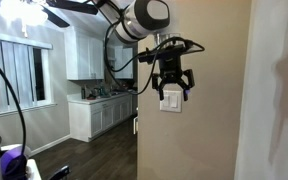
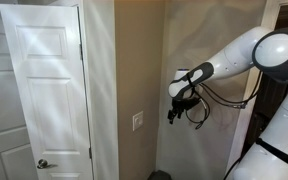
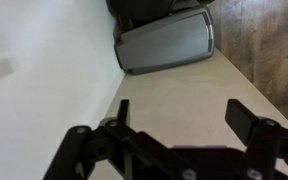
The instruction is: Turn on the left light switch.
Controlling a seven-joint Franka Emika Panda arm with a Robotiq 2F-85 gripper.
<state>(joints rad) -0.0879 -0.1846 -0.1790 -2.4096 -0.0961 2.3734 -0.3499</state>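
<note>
I see black gripper point(image 1: 172, 90) at frame centre in an exterior view, fingers spread wide, nothing between them. Wrist view shows same wide gap. Wall plate point(image 1: 171, 101): small, nearly square, smooth white plastic on matte beige wall, just below fingers, narrower than gripper. Left light switch point(image 2: 136, 121) sits in plate's left half, mid-frame; small, but distinct from the right one. Contact with plate: cannot tell. White panelled door point(image 2: 46, 90) at left. Grey rounded bin point(image 3: 164, 40) at upper centre, contents hidden.
</note>
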